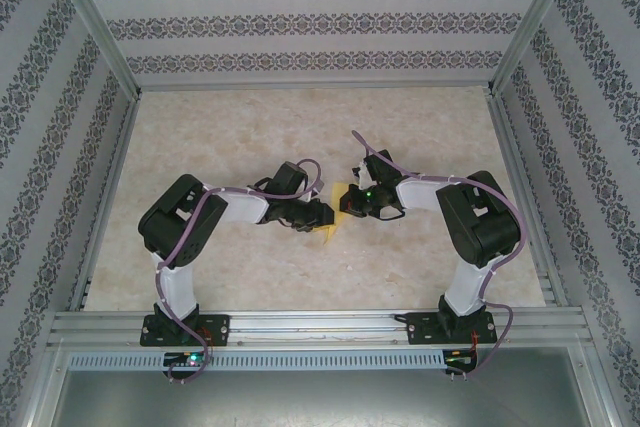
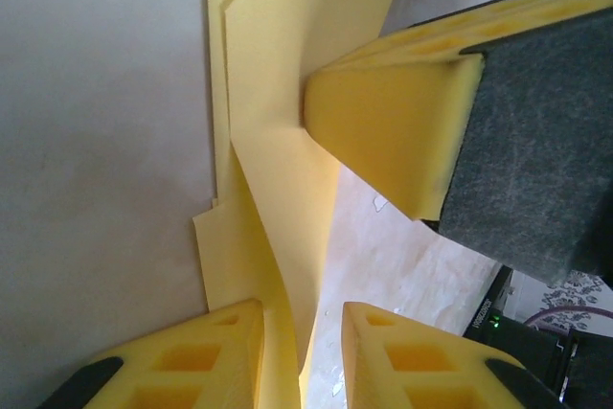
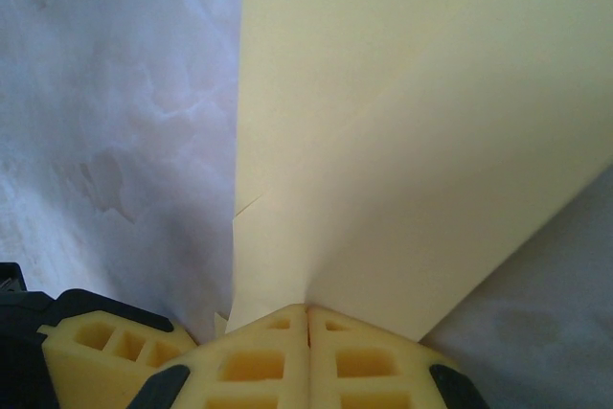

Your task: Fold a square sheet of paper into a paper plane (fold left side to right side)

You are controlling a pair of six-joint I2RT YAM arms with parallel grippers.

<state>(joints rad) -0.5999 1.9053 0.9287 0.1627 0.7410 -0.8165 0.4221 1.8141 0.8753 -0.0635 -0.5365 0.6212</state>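
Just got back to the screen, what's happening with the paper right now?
Both arms meet at the middle of the table over the yellow paper, which is already partly folded, with layered edges showing. The right end effector is shut on a pinch of the paper. The left end effector is open, and a raised flap of the paper runs between its fingers without being clamped.
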